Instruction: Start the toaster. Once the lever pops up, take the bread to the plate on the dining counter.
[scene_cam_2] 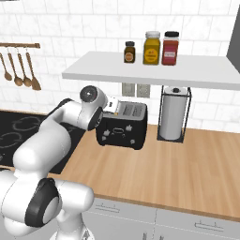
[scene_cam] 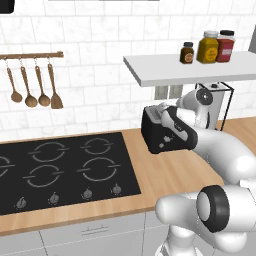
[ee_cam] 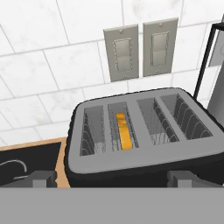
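Far left on the back wall hangs a rail of wooden spoons (scene_cam: 34,85), and below it the black hob (scene_cam: 65,170) sits in the wood surface (scene_cam_2: 178,173). Neither has anything to do w/ the job.

Moving right, the toaster (scene_cam_2: 123,125) stands on the surface just right of the hob, close to the tiled wall, under the white shelf (scene_cam_2: 154,69) w/ its three jars (scene_cam_2: 151,48). From the hand cam, the toaster's grey top has four slots; the bread (ee_cam: 124,130) sits down in the second slot from the left, showing as a narrow orange-tan edge, low, not raised. The other slots look empty.

The gripper (ee_cam: 112,179) hovers above the toaster's near-left top edge, jaws apart and holding nothing; only the two dark tips (ee_cam: 41,178) poke up at the bottom of the hand view. In the base views the wrist is right by the toaster's left end, but I can't tell if it touches.

Further right: two wall switches (ee_cam: 141,50) behind the toaster, then the paper towel roll (scene_cam_2: 172,117) in its black wire stand.

Progress, as I judge it: early. Bread is loaded, arm is at the toaster, but I can't tell if the lever has been pressed; it's too small to read. Still left: start it, wait for the pop, pull the slice, drive to the dining counter and set it on the plate.
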